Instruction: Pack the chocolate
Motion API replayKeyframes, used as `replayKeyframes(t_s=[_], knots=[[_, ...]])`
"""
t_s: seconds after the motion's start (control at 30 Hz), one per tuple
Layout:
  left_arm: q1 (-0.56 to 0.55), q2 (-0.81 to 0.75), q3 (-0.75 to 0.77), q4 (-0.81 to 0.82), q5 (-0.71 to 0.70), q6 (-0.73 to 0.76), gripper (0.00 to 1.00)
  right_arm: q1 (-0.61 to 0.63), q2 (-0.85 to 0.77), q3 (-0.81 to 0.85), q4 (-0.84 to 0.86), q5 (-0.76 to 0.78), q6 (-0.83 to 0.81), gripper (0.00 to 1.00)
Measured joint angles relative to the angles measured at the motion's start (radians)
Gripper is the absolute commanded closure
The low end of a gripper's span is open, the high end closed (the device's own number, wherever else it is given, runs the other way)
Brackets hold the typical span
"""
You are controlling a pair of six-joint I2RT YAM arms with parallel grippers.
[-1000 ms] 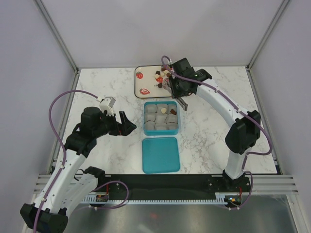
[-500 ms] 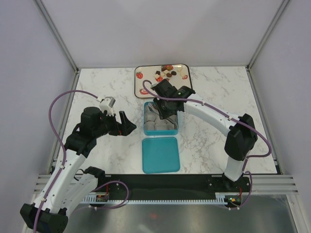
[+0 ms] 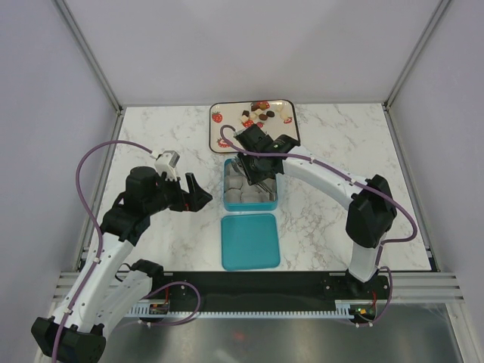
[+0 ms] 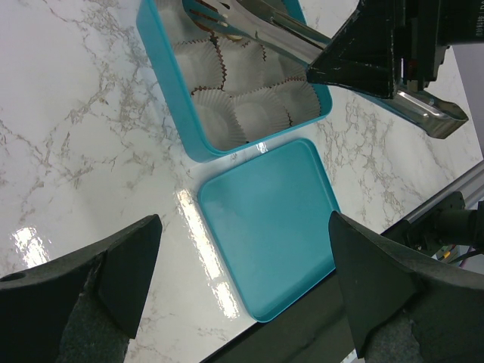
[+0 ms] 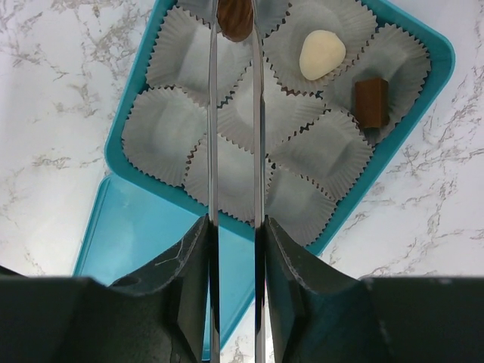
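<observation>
The teal box [image 3: 226,185] holds paper liner cups. In it lie a white chocolate [image 5: 321,54] and a milk-brown block [image 5: 371,102]. My right gripper [image 3: 255,162] [image 5: 234,227] hovers over the box, shut on metal tongs [image 5: 212,113]. The tongs' tips pinch a dark brown chocolate [image 5: 235,19] above a far cup. More chocolate pieces [image 3: 261,115] sit on the strawberry-print tray [image 3: 227,128] behind the box. My left gripper [image 3: 198,193] [image 4: 243,227] is open and holds nothing, left of the box.
The teal lid [image 3: 250,240] [image 4: 265,227] lies flat just in front of the box. The black rail [image 3: 257,283] runs along the table's near edge. Frame posts stand at the table's corners.
My right arm swung from the tray to above the box, carrying the dark chocolate in the tongs. The left arm stayed still.
</observation>
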Motion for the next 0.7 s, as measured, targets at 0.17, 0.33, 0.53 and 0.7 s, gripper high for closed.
replayKeyframes(t_s=[0.17, 0.33, 0.53, 0.7], knots=[[0.0, 0.0, 0.0, 0.0, 0.0, 0.0, 0.01, 0.0, 0.02, 0.0, 0.008, 0.017, 0.0, 0.58], [0.0, 0.0, 0.0, 0.0, 0.0, 0.0, 0.0, 0.0, 0.021, 0.0, 0.016, 0.034, 0.0, 0.55], [0.0, 0.0, 0.0, 0.0, 0.0, 0.0, 0.01, 0.0, 0.021, 0.0, 0.019, 0.039, 0.0, 0.52], [0.0, 0.0, 0.0, 0.0, 0.0, 0.0, 0.0, 0.0, 0.021, 0.001, 0.019, 0.039, 0.0, 0.52]])
